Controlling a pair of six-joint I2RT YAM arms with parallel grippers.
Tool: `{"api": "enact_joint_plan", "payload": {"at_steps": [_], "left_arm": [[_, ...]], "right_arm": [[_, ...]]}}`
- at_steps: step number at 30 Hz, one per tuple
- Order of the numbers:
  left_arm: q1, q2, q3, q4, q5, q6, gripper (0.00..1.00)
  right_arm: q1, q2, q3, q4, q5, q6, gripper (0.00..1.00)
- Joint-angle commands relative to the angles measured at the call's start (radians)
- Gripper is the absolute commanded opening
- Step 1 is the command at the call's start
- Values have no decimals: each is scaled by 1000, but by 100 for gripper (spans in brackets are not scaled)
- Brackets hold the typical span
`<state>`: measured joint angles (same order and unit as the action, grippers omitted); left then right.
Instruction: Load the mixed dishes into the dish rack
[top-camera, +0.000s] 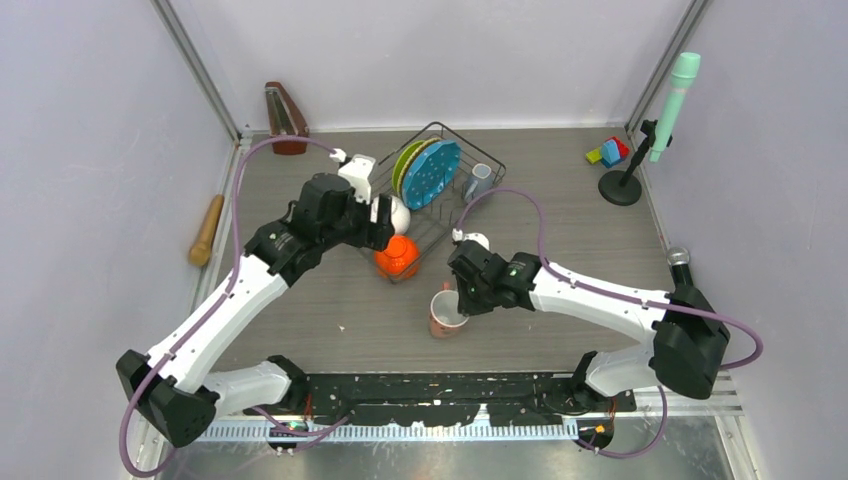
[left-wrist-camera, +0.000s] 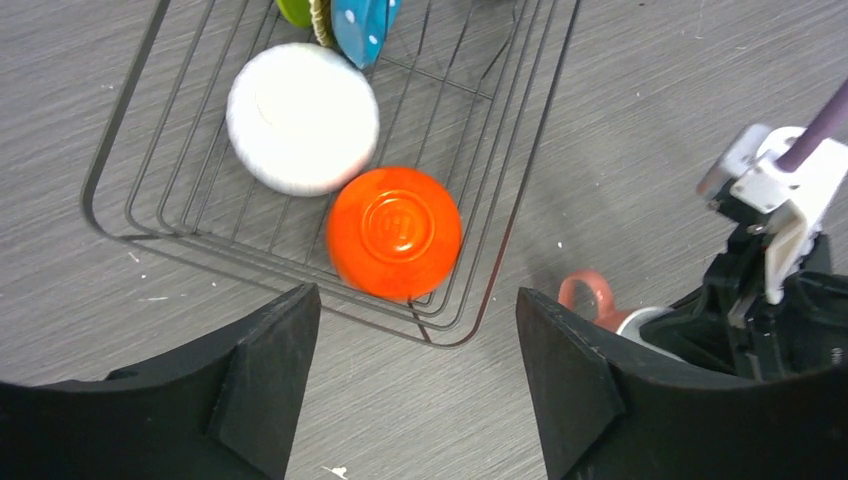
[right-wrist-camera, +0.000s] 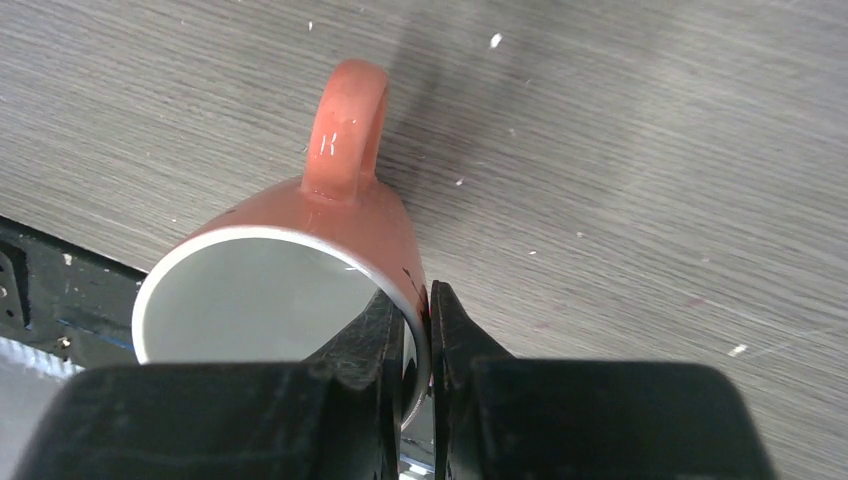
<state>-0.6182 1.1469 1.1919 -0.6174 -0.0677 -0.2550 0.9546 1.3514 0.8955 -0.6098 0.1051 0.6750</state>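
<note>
The black wire dish rack (top-camera: 478, 152) holds the lime-green plate (top-camera: 404, 163), a yellow plate edge, the white-dotted blue plate (top-camera: 432, 173), the grey mug (top-camera: 480, 179), the white bowl (top-camera: 399, 214) and the orange bowl (top-camera: 398, 257), both bowls upside down. In the left wrist view the orange bowl (left-wrist-camera: 394, 232) lies at the rack's near corner beside the white bowl (left-wrist-camera: 302, 118). My left gripper (left-wrist-camera: 415, 375) is open and empty above the table just in front of the rack (left-wrist-camera: 120, 150). My right gripper (right-wrist-camera: 421, 320) is shut on the rim of the pink mug (right-wrist-camera: 330, 210), one finger inside, one outside; the mug (top-camera: 444, 313) sits in front of the rack.
A wooden metronome (top-camera: 285, 118) stands at the back left. A wooden pestle (top-camera: 206, 230) lies by the left wall. Colourful toy blocks (top-camera: 609, 152) and a mic stand with a green microphone (top-camera: 672, 95) are at the back right.
</note>
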Motion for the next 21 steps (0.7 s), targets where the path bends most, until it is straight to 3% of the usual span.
{"api": "enact_joint_plan", "payload": {"at_steps": [1, 9, 12, 17, 21], "left_arm": [[27, -67, -43, 48, 48, -32, 77], [43, -88, -85, 142, 327, -91, 83], [23, -59, -85, 177, 392, -150, 83], [-128, 12, -64, 169, 195, -167, 84], [-202, 81, -34, 168, 125, -207, 83]], "right_arm": [[0, -84, 129, -70, 117, -46, 0], [-120, -235, 194, -146, 108, -117, 0], [-146, -237, 228, -176, 177, -119, 0], [-148, -185, 277, -218, 316, -53, 0], [-148, -171, 288, -223, 390, 20, 0]]}}
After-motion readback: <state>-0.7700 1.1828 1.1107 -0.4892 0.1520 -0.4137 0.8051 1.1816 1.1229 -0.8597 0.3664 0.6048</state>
